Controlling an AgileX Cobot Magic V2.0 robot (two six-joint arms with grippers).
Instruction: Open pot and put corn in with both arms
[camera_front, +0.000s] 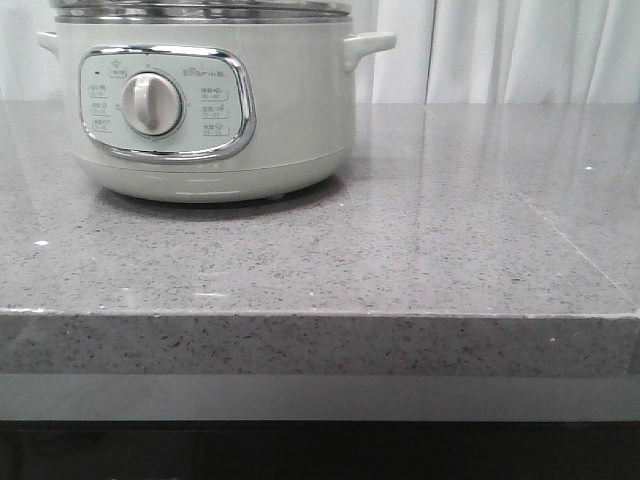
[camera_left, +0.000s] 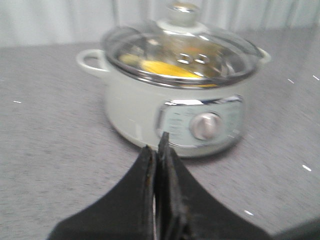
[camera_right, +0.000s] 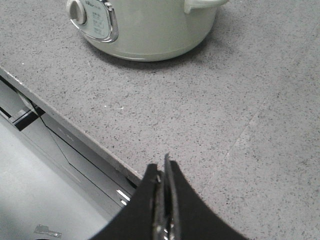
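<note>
- The pot (camera_front: 200, 110) stands on the grey speckled counter (camera_front: 420, 250), toward the left and back of it in the front view, with its control panel (camera_front: 165, 103) and round dial (camera_front: 152, 104) facing the camera.
- Its glass lid (camera_left: 182, 52) sits closed on the rim, knob (camera_left: 182, 11) on top; the front view cuts off the lid at the picture's upper edge.
- Through the glass, in the left wrist view, the corn (camera_left: 165, 67) shows as a yellow shape lying inside the pot; the picture is blurred, so its kernels cannot be made out.
- One side handle (camera_front: 368, 47) juts out to the right in the front view, the other (camera_left: 91, 61) is seen in the left wrist view.
- The left gripper (camera_left: 159, 145) has its black fingers pressed together with nothing between them; it is held in front of the pot, near the panel, apart from it.
- The right gripper (camera_right: 164, 167) likewise has its fingers closed on nothing, and hangs over the counter's front edge (camera_right: 70, 130), well apart from the pot.
- White curtains (camera_front: 520, 50) hang behind the counter.
</note>
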